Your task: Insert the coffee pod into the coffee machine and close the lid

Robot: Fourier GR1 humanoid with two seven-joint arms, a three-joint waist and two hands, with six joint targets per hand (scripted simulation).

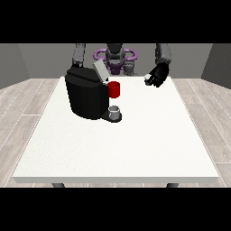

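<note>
The hand at the view's right (157, 75) hangs above the desk's (135, 149) far edge, fingers curled around a small white coffee pod (147, 79). The coffee machine (85, 92) stands far-left, lid (100, 70) raised.

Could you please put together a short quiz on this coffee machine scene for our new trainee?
1. True or false: the coffee machine's lid is raised.
2. What stands on the machine's base? A) a grey cup B) a spoon C) a plate
3. What colour is the part at the coffee machine's front, above the cup?

Key: 1 true. 2 A. 3 red. The hand at the view's right hangs over the white table, apart from the machine.
</note>
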